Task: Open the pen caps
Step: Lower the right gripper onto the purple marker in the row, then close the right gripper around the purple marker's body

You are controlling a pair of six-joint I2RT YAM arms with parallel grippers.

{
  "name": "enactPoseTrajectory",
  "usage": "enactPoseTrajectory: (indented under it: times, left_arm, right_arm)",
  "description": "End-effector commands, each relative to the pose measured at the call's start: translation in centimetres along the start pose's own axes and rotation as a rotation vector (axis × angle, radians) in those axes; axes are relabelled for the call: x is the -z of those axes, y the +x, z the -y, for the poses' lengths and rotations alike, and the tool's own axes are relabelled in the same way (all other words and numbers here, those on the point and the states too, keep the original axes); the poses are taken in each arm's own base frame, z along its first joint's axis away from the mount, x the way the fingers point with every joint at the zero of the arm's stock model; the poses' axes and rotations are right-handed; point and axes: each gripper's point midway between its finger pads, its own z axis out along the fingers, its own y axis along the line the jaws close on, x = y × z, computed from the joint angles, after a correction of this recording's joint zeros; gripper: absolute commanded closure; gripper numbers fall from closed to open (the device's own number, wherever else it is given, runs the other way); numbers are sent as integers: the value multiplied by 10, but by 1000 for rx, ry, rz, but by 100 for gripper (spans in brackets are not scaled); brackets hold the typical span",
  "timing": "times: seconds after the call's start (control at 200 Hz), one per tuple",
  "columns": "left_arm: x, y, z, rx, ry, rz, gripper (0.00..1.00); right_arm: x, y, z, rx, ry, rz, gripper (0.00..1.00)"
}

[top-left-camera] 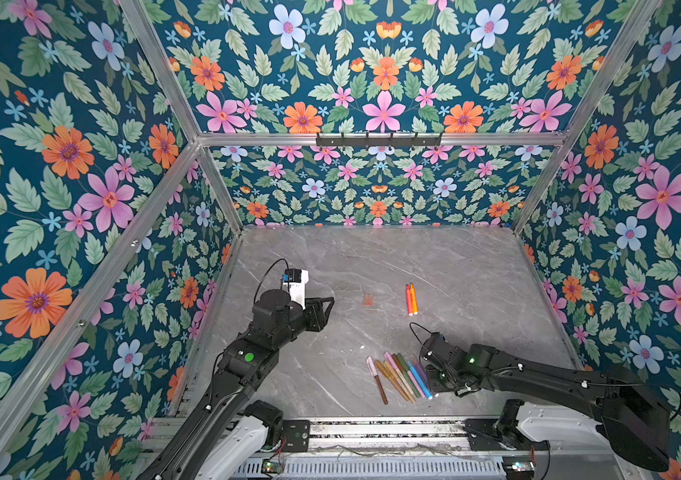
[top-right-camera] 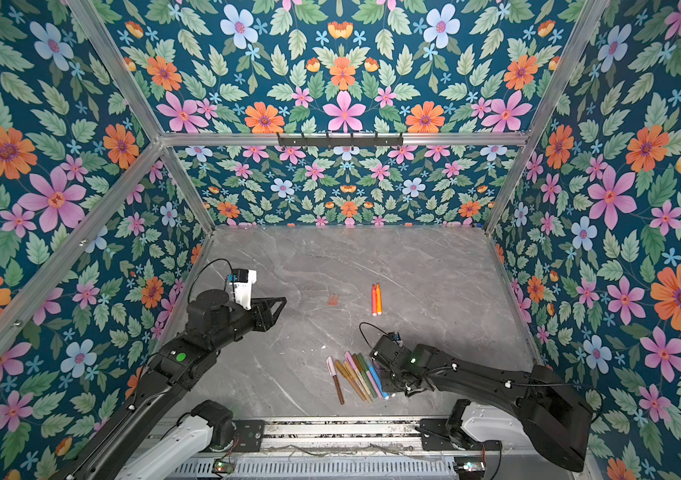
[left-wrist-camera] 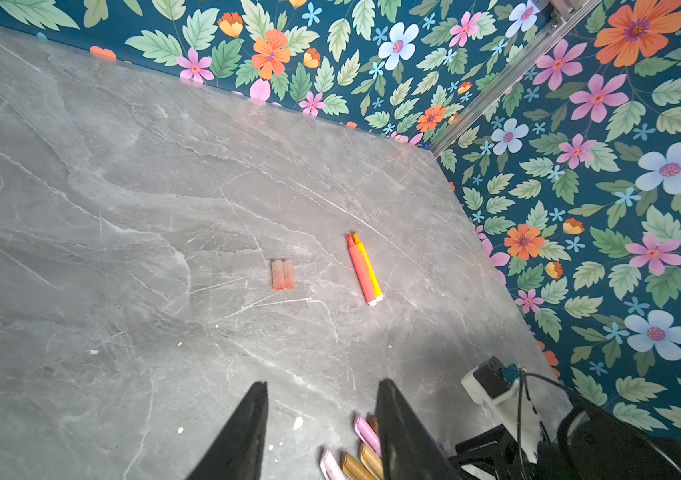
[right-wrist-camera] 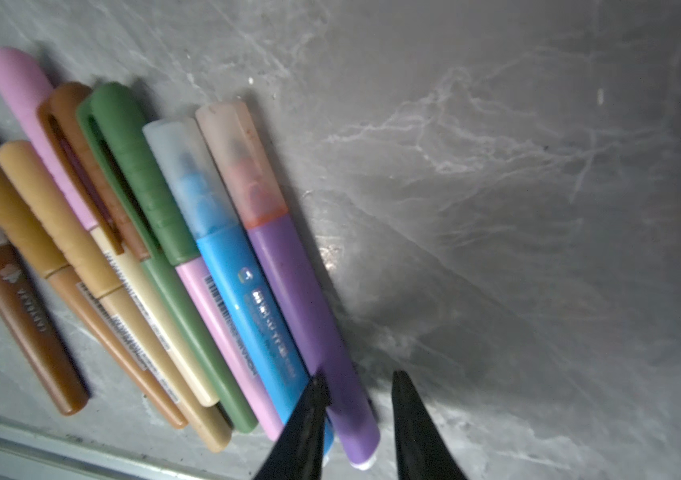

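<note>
- The floral wallpaper (top-left-camera: 81, 166), teal with pink, orange and pale-blue flowers, covers every wall inside an aluminium frame (top-left-camera: 247, 139).
- The grey marble-look table (top-left-camera: 476, 266) is dotted with small white specks.
- The left gripper (left-wrist-camera: 322, 384) hovers over bare table, its jaws spread with nothing between them.
- The right gripper (right-wrist-camera: 359, 376) has its jaws apart around the tail of the purple pen (right-wrist-camera: 301, 299), not pinching it.
- Eight capped pens (top-left-camera: 403, 374) lie fanned near the front edge. The brown pen (right-wrist-camera: 27, 316) and blue pen (right-wrist-camera: 255, 303) carry white lettering too blurred to read.
- Two uncapped pens (left-wrist-camera: 363, 270), red and yellow, lie touching mid-table.
- Two loose peach pen caps (left-wrist-camera: 282, 274) lie side by side near them, touching.
</note>
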Motion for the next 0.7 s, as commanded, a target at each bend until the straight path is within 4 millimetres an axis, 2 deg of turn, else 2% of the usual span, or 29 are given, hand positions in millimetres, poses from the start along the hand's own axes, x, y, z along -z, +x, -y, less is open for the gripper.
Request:
enactPoseTrajectory:
  times: [0.0, 0.18, 0.48, 0.695]
  left_arm:
    - [0, -4, 2, -4, 7, 14, 54]
    - [0, -4, 2, -3, 7, 14, 54]
    - [1, -4, 2, -6, 7, 14, 54]
    - [-1, -2, 1, -3, 4, 9, 54]
  right_arm:
    - [-4, 2, 8, 2, 45, -7, 71]
    - [-8, 3, 8, -7, 50, -15, 70]
    - [-7, 6, 24, -50, 122, -12, 71]
    - [-8, 6, 19, -53, 99, -13, 77]
